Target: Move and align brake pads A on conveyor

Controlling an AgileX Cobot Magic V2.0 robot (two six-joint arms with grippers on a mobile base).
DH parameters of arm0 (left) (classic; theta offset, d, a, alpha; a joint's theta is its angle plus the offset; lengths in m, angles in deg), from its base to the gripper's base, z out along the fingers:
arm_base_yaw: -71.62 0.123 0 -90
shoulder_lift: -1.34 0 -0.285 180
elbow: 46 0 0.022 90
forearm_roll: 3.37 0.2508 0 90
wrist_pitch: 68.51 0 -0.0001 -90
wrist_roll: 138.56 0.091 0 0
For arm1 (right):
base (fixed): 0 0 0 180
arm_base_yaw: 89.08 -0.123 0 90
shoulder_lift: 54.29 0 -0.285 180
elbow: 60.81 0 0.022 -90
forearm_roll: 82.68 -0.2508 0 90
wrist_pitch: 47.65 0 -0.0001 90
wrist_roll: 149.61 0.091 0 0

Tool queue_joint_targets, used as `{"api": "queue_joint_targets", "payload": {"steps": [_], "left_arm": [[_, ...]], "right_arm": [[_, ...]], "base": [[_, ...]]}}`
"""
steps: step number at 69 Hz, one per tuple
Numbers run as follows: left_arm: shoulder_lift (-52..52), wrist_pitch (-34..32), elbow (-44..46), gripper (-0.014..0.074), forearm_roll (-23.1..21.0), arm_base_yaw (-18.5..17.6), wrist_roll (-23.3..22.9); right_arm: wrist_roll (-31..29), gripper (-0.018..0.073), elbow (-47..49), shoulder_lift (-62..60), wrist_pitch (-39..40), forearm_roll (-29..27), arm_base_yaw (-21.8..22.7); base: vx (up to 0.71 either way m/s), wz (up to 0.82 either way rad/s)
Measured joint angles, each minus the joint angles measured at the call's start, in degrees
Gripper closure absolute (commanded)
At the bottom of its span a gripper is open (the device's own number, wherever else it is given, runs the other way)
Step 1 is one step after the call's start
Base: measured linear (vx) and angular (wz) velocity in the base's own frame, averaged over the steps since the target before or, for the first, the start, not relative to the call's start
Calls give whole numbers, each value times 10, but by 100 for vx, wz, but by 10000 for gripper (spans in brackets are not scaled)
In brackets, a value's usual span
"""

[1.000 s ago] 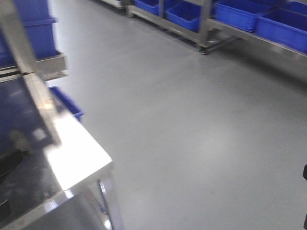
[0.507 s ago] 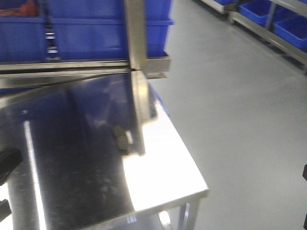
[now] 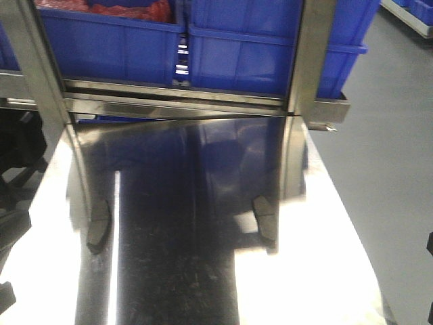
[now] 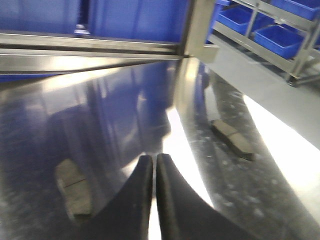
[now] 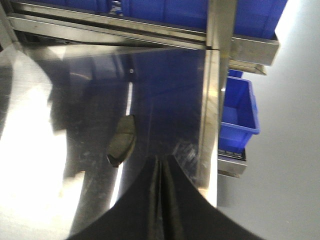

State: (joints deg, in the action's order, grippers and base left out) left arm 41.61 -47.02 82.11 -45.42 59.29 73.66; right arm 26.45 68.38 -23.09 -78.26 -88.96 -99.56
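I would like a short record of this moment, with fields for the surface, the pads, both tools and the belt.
surface: shiny steel table
pads: two in the front view, left pad and right pad, lying apart on the table
left tool: shut, empty, left of the pads
right tool: shut, empty, above the table
behind: blue bins on a rack
belt: not in view

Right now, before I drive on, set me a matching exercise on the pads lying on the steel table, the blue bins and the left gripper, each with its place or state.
Things:
1 left gripper
2 blue bins
3 brake pads
4 steel table

Places or states:
a on the shelf behind the table
b mirror-bright, with glare patches
c shut, holding nothing
d lying apart on the table

Pairs: 1-c; 2-a; 3-d; 4-b
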Motion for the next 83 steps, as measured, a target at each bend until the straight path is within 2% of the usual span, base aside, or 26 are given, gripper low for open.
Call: {"api": "queue_joint_targets", "payload": {"steps": [23,83], "left_arm": [[0,0,0,603,0,0,0],[0,0,0,603,0,0,0]], "right_arm": [[0,565,0,0,0,0,0],[0,566,0,0,0,0,0]], "base": [[5,19],[1,-5]]}}
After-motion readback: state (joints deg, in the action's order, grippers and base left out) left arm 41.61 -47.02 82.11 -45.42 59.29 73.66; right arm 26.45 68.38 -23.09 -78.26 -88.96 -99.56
